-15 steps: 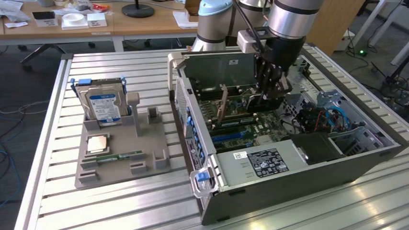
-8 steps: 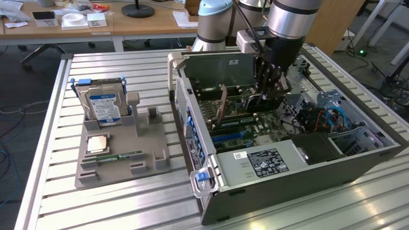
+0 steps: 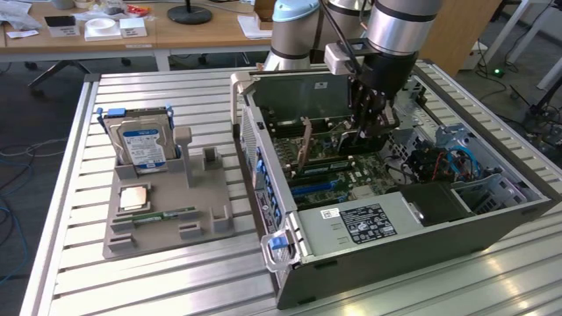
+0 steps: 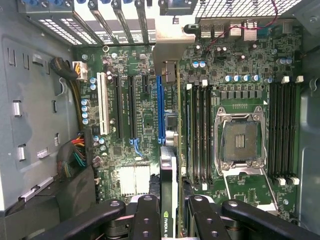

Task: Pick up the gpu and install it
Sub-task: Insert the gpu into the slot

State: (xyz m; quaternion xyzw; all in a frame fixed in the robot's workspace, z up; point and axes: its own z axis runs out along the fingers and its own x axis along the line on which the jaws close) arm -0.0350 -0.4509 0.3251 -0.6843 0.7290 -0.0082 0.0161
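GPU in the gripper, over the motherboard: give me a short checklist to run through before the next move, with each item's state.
1. gpu clamped in the gripper: ok.
2. gpu upright, edge toward the motherboard: ok.
3. gpu parallel to the blue slot: ok.
4. gpu exactly over the blue slot, not beside it: cannot tell.
5. bracket end toward the rear slot openings: ok.
6. gpu seated in the slot: cannot tell.

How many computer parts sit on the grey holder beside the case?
3: the hard drive upright at its far end, a square processor flat in the middle, a green memory stick lying nearer the front. Smaller ones may be hidden.
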